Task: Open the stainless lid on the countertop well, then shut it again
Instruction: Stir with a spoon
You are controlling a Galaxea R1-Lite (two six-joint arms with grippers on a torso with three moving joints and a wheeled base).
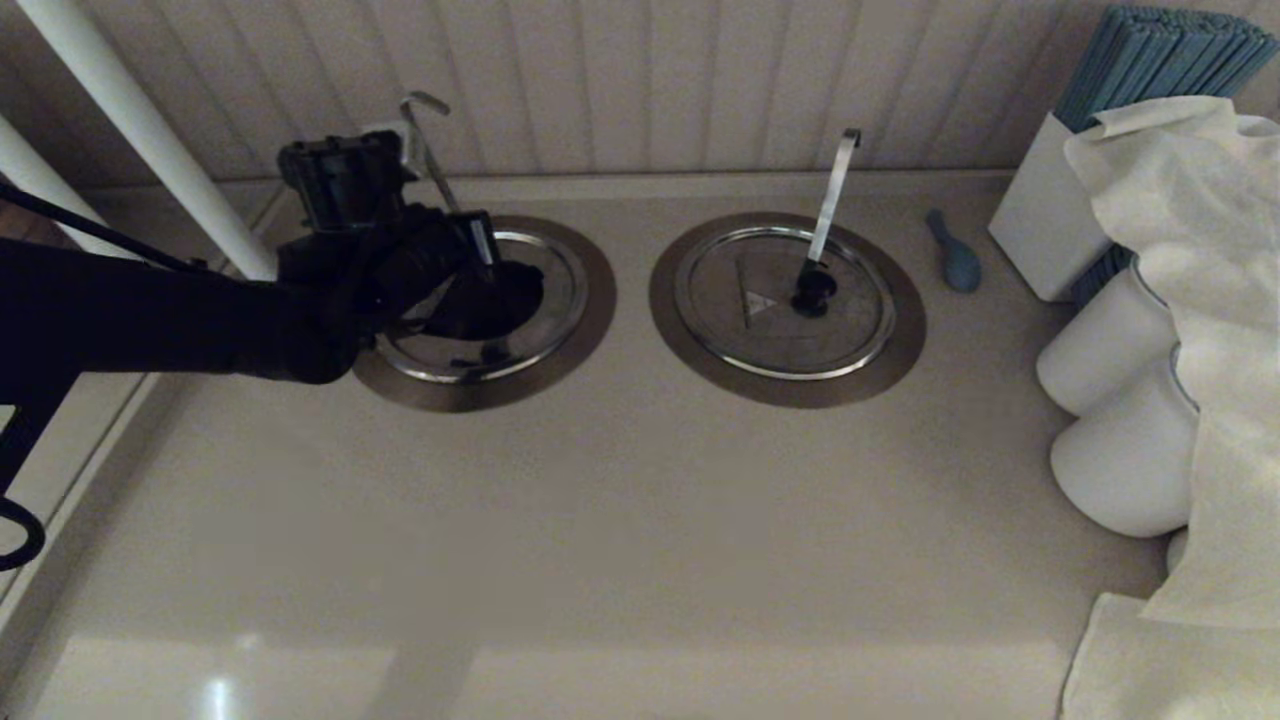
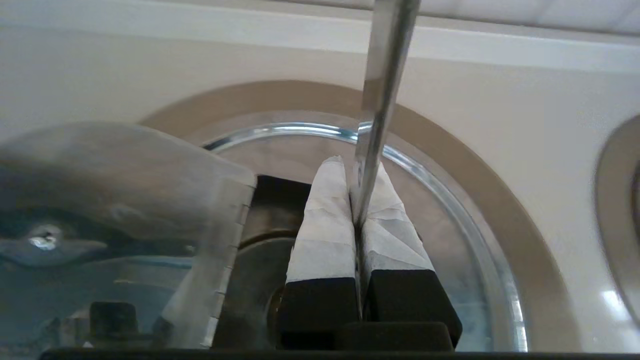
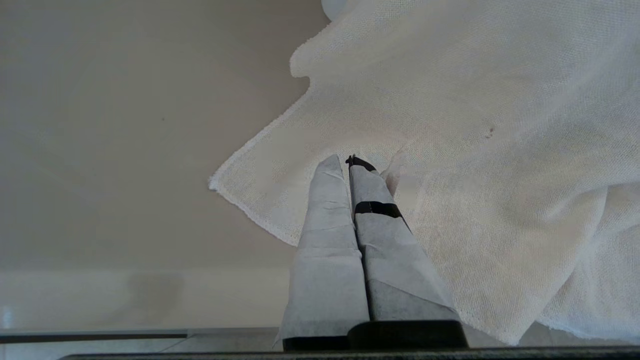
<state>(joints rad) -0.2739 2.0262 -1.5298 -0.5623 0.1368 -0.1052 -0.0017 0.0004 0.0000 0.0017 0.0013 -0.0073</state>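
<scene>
The stainless lid (image 1: 555, 300) sits in the left countertop well, ringed by its brushed flange (image 1: 600, 300). My left gripper (image 1: 480, 245) is over it. In the left wrist view the gripper (image 2: 357, 167) is shut, and the thin rod (image 2: 385, 75) runs down into the slit between its taped fingers (image 2: 325, 220). Beside them the lid's folding flap (image 2: 150, 180) is tipped up, showing a dark opening (image 2: 275, 195). The rod's hooked tip (image 1: 425, 105) stands free in front of the back wall. The black knob is hidden. My right gripper (image 3: 345, 160) is shut and empty over a white cloth (image 3: 450, 125).
The twin lid (image 1: 770, 300) with its broad strip handle (image 1: 835, 190) sits to the right. A small blue utensil (image 1: 955, 255), a white box of blue sticks (image 1: 1050, 230), white rolls (image 1: 1110, 350) and a draped cloth (image 1: 1200, 300) crowd the right side. A white pole (image 1: 150, 130) stands at the back left.
</scene>
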